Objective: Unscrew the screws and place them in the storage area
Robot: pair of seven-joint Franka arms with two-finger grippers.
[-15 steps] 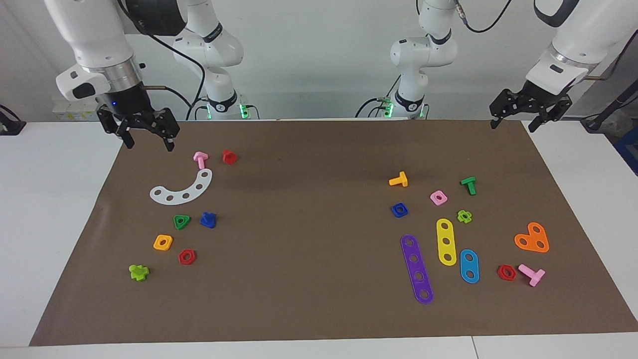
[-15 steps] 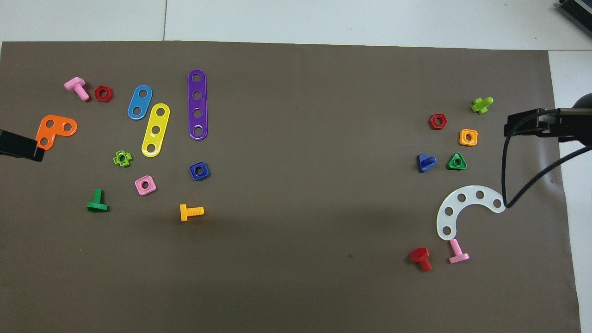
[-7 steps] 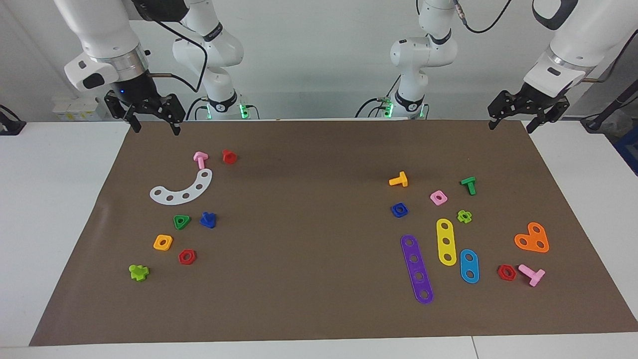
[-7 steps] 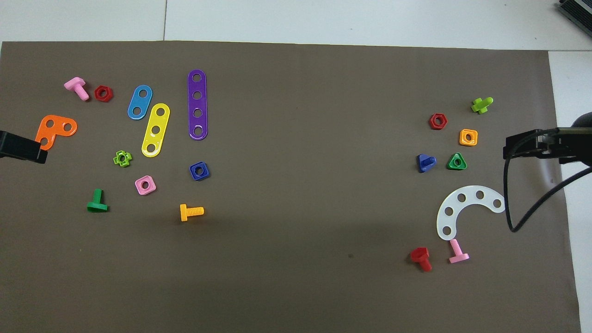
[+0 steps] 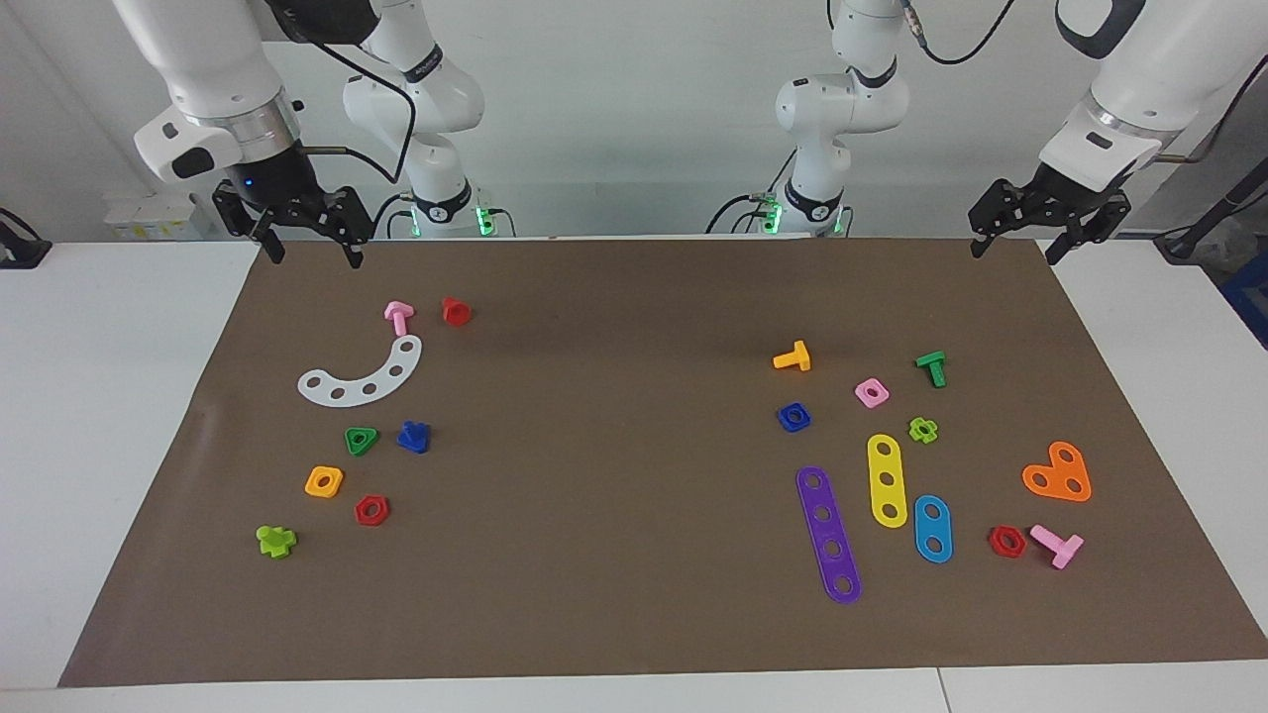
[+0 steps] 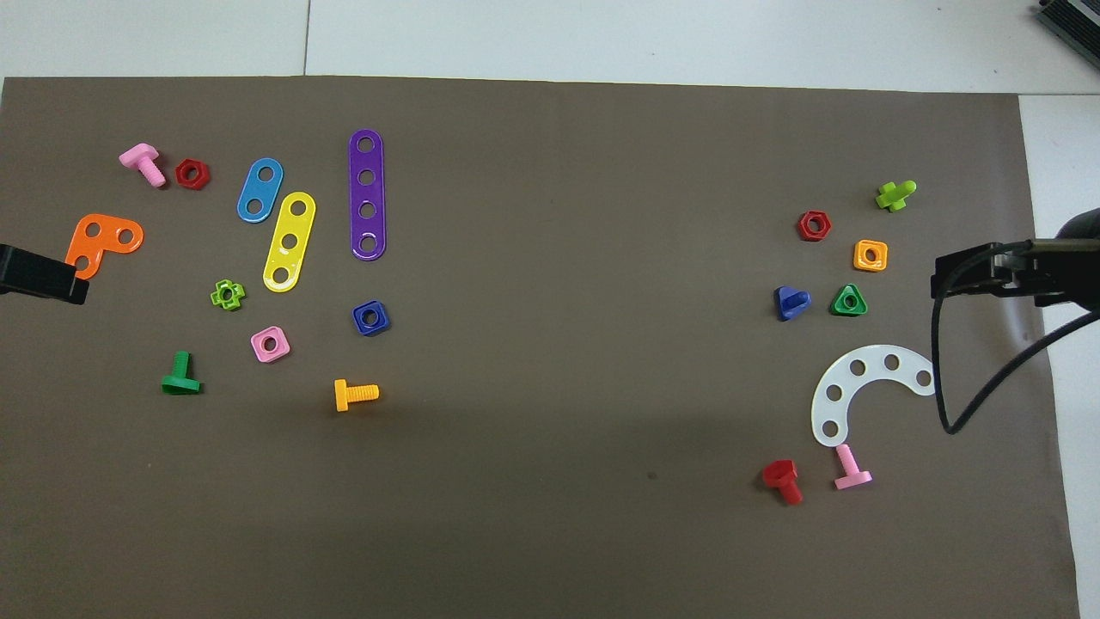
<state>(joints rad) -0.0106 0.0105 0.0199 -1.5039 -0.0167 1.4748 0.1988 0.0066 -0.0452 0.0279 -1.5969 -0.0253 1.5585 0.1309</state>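
A dark-blue screw [image 5: 413, 437] [image 6: 791, 303] with a triangular head lies loose on the brown mat, beside a green triangular nut [image 5: 361, 440] [image 6: 849, 301]. The storage area [image 5: 436, 495] [image 6: 859, 129] is the plain mat around them, toward the right arm's end. My right gripper [image 5: 312, 255] [image 6: 945, 279] hangs open and empty over the mat's corner by its own base. My left gripper [image 5: 1013, 253] [image 6: 51, 284] hangs open and empty over the mat's corner at the left arm's end.
Near the screw lie a white curved strip [image 5: 365, 374], a pink bolt [image 5: 398, 316], a red bolt [image 5: 455, 311], orange [image 5: 324, 481] and red [image 5: 371, 510] nuts. Purple [image 5: 828, 534], yellow [image 5: 887, 480] and blue [image 5: 932, 528] strips, an orange plate [image 5: 1058, 473] and several small parts lie at the left arm's end.
My right gripper has drawn back a little toward the mat's corner by its base. The left gripper has barely shifted. Nothing on the mat has moved.
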